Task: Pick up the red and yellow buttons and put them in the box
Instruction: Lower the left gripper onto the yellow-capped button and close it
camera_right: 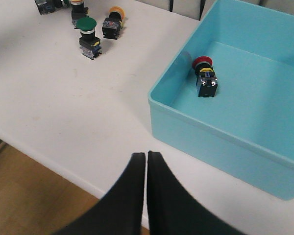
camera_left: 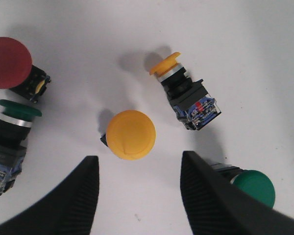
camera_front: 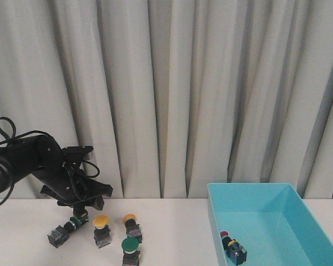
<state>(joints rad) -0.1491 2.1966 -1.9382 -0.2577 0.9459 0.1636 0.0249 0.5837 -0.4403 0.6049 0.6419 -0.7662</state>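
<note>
Left wrist cam: your left pincer (camera_left: 139, 188) hangs w/ fingers apart; upright yellow button (camera_left: 131, 134) sits just ahead, centred btwn them, cap up.

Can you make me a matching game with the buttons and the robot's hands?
Things:
1. red button
2. upright yellow button
3. left gripper
4. right gripper

States:
A. shut, holding nothing
B. lying inside the blue box
C. open, above the table
D. standing cap-up between the open fingers

Pairs: 1-B, 2-D, 3-C, 4-A
</note>
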